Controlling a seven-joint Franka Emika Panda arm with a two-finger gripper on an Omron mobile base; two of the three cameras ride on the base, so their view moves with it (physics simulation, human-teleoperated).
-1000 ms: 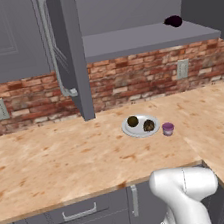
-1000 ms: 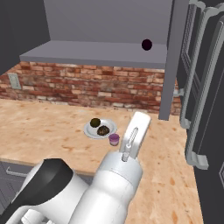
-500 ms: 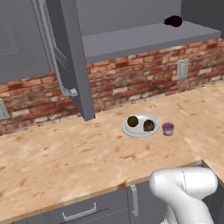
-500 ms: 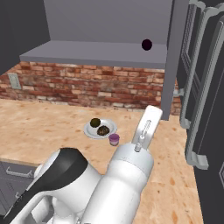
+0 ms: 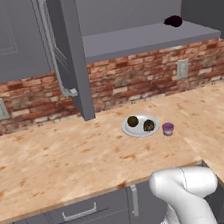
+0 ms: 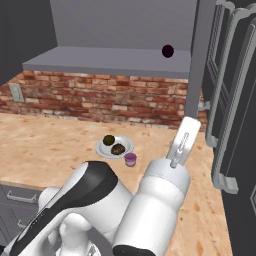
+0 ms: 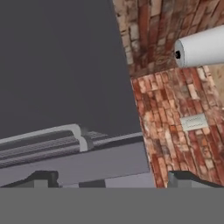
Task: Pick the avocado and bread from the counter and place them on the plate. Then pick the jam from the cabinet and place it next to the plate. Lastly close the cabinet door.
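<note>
Left base view: small olive-green avocado and mottled brown bread on pale round plate, pink-purple jam jar just beside; tall dark grey cabinet door open.

Hand view: gripper released, empty, facing door's silvery bar handle, running crosswise just ahead.

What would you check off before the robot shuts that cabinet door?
1. Avocado on the plate: ok.
2. Bread on the plate: ok.
3. Jam on the counter beside the plate: ok.
4. Gripper open and empty: ok.
5. Gripper facing the door and its handle: ok.
6. Door shut: not ok, it stands open.
</note>
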